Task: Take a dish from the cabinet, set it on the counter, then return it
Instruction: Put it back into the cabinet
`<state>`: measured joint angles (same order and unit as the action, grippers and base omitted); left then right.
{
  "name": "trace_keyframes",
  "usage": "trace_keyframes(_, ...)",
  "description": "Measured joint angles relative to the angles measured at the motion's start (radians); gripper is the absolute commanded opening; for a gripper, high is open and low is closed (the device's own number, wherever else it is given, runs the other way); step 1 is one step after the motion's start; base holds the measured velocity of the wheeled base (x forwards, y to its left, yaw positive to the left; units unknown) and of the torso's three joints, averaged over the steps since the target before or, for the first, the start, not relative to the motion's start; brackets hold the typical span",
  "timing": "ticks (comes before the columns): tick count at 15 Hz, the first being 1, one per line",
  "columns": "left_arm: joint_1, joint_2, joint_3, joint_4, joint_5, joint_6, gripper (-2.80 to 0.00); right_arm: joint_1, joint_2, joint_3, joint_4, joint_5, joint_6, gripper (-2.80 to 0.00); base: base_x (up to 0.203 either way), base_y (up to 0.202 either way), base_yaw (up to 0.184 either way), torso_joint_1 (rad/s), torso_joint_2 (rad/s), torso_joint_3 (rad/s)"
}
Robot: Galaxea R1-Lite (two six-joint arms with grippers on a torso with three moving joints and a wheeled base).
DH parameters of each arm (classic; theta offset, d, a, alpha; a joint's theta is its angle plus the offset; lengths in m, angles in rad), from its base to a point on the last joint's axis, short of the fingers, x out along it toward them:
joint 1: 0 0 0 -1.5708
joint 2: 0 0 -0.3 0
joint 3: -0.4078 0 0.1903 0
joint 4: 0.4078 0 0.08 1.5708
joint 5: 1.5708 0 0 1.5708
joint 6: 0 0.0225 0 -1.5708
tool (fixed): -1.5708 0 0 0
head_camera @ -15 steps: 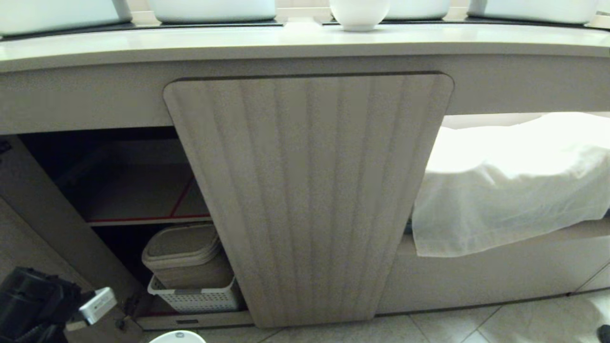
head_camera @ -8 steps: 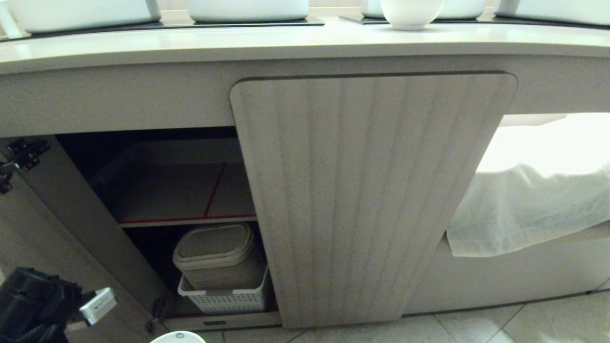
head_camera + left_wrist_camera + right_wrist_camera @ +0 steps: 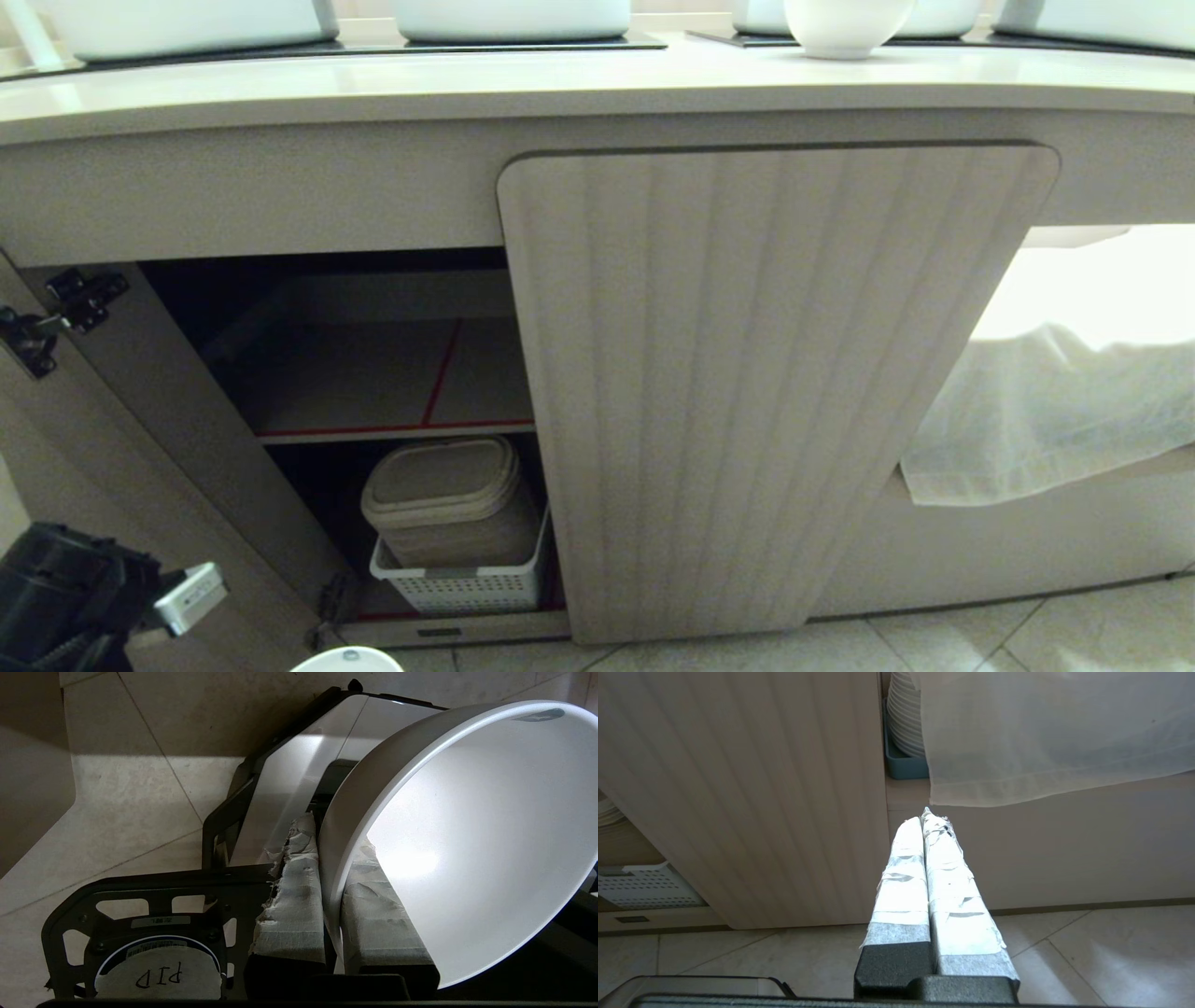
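Left gripper [image 3: 334, 891] low beside the robot's base, its taped fingers [image 3: 292, 896] pinched tight on the rim of a white bowl [image 3: 467, 835] — one finger outside the wall, one inside, the bowl tilted on edge above the tiled floor [image 3: 126, 807]. In the head view only a sliver of that bowl's rim peeks in at the bottom edge, just beside the left arm [image 3: 75, 597].

Ahead, the cabinet [image 3: 775, 373]: left door swung open, the red-edged shelf [image 3: 392, 431] bare, a lidded container [image 3: 443, 495] sitting in a white perforated basket [image 3: 457, 583] below it. Middle ribbed door shut. On the counter [image 3: 560, 84] above, another white bowl [image 3: 845, 28] stands upright.

Right gripper [image 3: 929, 826] — taped fingers pressed together, nothing between them, pointing at the cabinet front near a hanging white cloth [image 3: 1045, 737] and a stack of plates [image 3: 903, 714].
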<state>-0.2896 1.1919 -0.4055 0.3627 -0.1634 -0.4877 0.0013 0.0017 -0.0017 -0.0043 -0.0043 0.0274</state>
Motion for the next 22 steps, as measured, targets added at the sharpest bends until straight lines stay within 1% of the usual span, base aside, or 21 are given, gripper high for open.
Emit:
trace_keyframes(9,0.003,0.000,0.000,0.000,0.001,-0.009,-2.80,0.000,0.000,0.000,0.000,0.000,0.000,-2.80,0.000,0.000,0.000,0.000,0.00,0.000)
trace_keyframes(11,0.004,0.000,0.000,0.000,0.002,-0.027,-2.80,0.000,0.000,0.000,0.000,0.000,0.000,-2.80,0.000,0.000,0.000,0.000,0.00,0.000)
trace_keyframes(13,0.004,0.005,-0.005,-0.002,0.000,-0.065,-2.80,0.000,0.000,0.000,0.000,0.000,0.000,-2.80,0.000,0.000,0.000,0.000,0.00,0.000)
trace_keyframes(14,0.004,0.009,-0.007,-0.003,0.000,-0.073,-2.80,0.000,0.000,0.000,0.000,0.000,0.000,-2.80,0.000,0.000,0.000,0.000,0.00,0.000)
trace_keyframes(16,0.010,0.015,-0.007,-0.010,0.001,-0.084,-2.80,0.000,0.000,0.000,0.000,0.000,0.000,-2.80,0.000,0.000,0.000,0.000,0.00,0.000)
trace_keyframes(19,0.027,0.029,-0.002,-0.077,0.004,-0.103,-2.80,0.000,0.000,0.000,0.000,0.000,0.000,-2.80,0.000,0.000,0.000,0.000,0.00,0.000)
trace_keyframes(22,0.033,0.058,-0.017,-0.083,0.009,-0.104,-2.80,0.000,0.000,0.000,0.000,0.000,0.000,-2.80,0.000,0.000,0.000,0.000,0.00,0.000)
